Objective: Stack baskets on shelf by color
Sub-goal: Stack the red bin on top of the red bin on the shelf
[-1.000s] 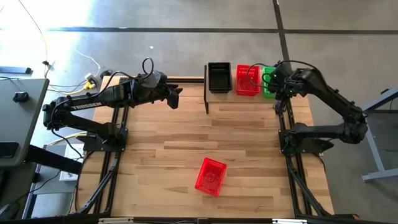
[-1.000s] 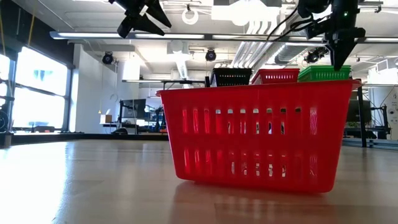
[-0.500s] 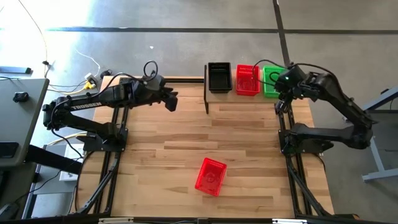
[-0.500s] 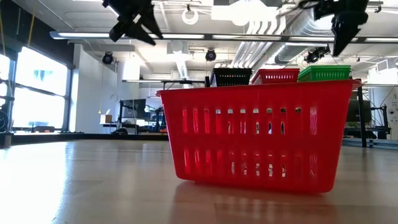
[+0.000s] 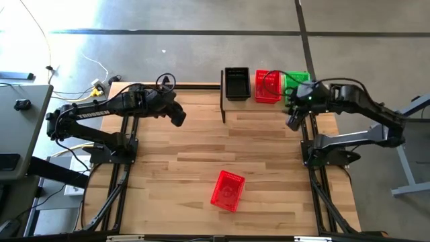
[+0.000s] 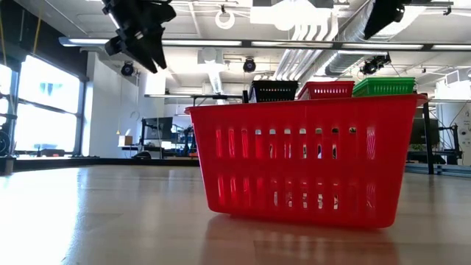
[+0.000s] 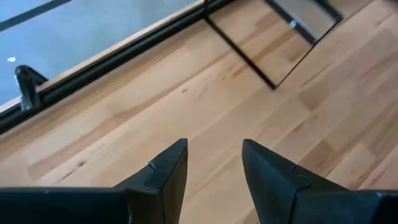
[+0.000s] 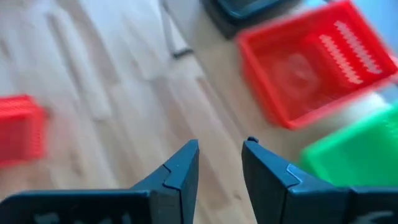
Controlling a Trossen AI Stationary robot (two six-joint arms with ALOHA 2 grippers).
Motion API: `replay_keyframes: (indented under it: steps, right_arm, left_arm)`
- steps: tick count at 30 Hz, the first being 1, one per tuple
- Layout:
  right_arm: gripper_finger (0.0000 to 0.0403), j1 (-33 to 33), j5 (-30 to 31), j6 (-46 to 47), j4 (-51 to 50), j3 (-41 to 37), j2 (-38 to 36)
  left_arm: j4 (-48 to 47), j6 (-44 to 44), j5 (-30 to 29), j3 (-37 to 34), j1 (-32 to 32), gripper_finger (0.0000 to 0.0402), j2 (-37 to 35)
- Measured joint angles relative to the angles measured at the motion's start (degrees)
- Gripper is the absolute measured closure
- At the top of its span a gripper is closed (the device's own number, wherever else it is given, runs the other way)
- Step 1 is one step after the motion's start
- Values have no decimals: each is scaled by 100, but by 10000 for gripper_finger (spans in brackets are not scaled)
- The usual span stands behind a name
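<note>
A light wooden tabletop was seen from straight above, with a dark robot arm mounted along each side edge. At the far edge, toward twelve o'clock and a little right of centre, a small raised shelf with black posts was seen. On it three stacks of baskets were lined up side by side: a black stack at the left end, a red stack in the middle, and a green stack at the right end. How many baskets were in each stack could not be told.

One more red basket was seen alone on the tabletop, well apart from the shelf, toward six o'clock. It was set upright and turned slightly askew. In the low view this red basket filled the foreground, with the three stacks showing above its rim behind it.

The left hand was held above the tabletop toward ten o'clock, well left of the shelf. In its wrist view the fingers were parted by a narrow gap, with nothing between them and bare wood below.

The right hand was held at about two o'clock, just in front of the green stack. Its fingers were likewise parted narrowly and empty, above the tabletop near the shelf.
</note>
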Motion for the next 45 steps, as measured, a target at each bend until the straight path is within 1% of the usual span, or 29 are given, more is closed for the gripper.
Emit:
replay_keyframes:
  steps: [3,6,13,20,24,34,42,45]
  right_arm:
    - [295,585,24,559,316,0,132]
    - [295,1148,195,983,804,-2,359]
    - [295,2120,404,1488,2115,0,1074]
    - [295,2762,412,1856,3248,0,1811]
    - [295,3100,413,1980,3971,0,2182]
    - [295,3790,415,2578,5497,0,2896]
    - [295,4209,463,2726,6857,0,3301]
    - [295,4348,518,2727,6999,179,3465]
  left_arm:
    - [-159,32,10,0,0,259,0]
    - [-273,136,170,0,0,259,0]
    - [-413,155,349,0,-2,259,0]
    - [-442,155,886,0,-2,259,0]
    - [-523,157,1065,0,-9,259,0]
    - [-928,157,1067,0,-9,259,0]
    - [-946,157,1070,0,-9,259,0]
    - [-946,157,1068,0,-9,259,0]
